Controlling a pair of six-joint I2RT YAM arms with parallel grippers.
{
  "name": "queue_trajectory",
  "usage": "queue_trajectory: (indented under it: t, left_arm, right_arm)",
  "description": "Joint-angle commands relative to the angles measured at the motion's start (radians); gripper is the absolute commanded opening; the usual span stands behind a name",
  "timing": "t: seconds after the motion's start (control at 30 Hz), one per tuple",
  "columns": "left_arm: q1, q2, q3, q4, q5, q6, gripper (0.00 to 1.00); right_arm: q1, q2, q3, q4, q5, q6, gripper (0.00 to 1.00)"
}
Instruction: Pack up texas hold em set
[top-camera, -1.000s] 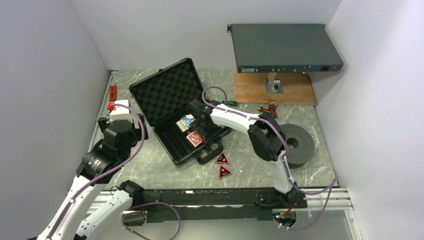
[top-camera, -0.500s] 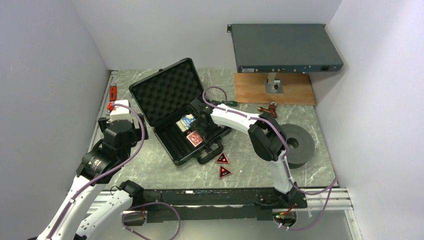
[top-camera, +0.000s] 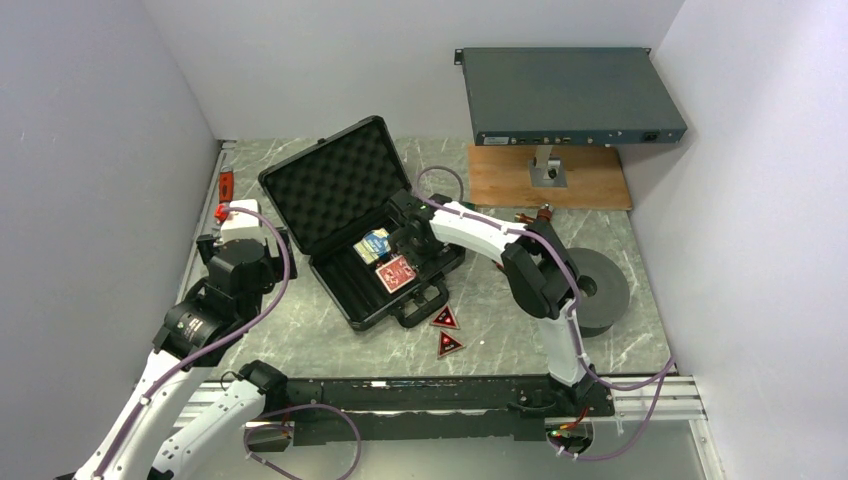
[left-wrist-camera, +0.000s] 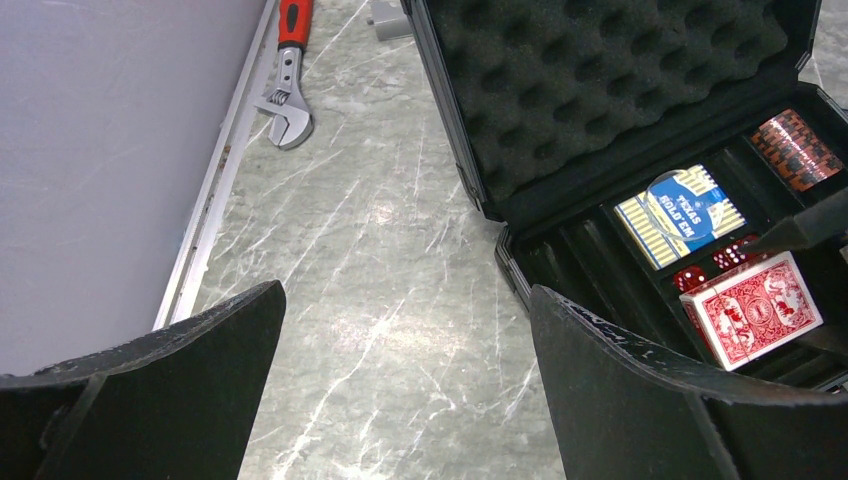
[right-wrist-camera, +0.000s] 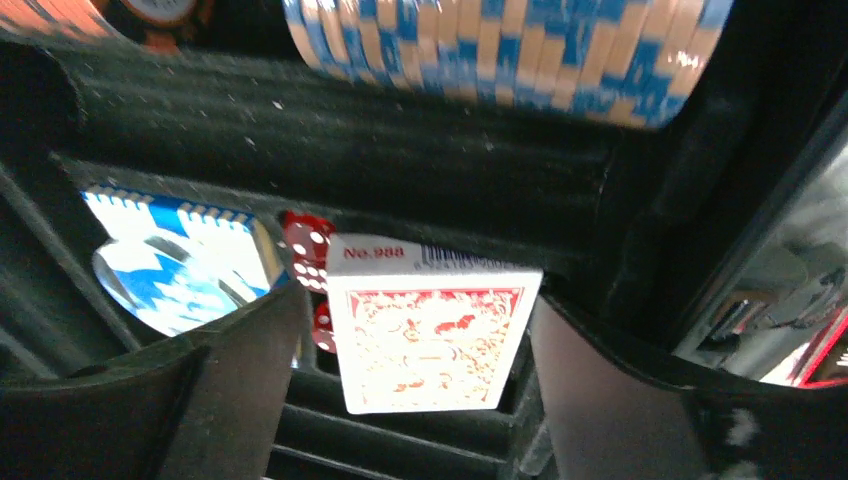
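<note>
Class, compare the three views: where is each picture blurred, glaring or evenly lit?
Top external view: even, soft light, the briefcase sharp, shadows faint. Left wrist view: a pale glare patch on the blue card deck. Right wrist view: the blue-and-white chip roll is blurred, while the red card deck is legible.

Chip roll (right-wrist-camera: 500, 50) partly out of frame

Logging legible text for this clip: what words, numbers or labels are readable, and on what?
"TEXAS HOLD'EM" on the blue card deck.
"No.988" on the edge of the red card deck.
Markings on the grey rack box: too small to read.
</note>
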Motion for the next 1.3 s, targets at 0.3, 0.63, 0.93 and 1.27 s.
queue_trajectory:
  t: [0.3,0.63,0.93,1.27]
  left_arm:
    - [0.008,0.015,0.009,0.010,-0.002,-0.006,0.98]
    - [0.011,0.020,0.009,0.011,-0.001,-0.005,0.98]
    - [0.019,0.036,0.010,0.014,0.007,-0.002,0.98]
    - [0.027,0.049,0.010,0.017,0.011,0.001,0.98]
  right_arm:
    - [-0.027,-0.081,-0.006,-0.093,0.111,-0.112,1.00]
    - [-0.018,-0.104,0.046,-0.139,0.225,-0.444,0.90]
    - [0.034,-0.320,-0.223,0.169,0.318,-0.880,0.89]
    - [0.034,-0.503,-0.388,0.511,0.102,-1.205,0.95]
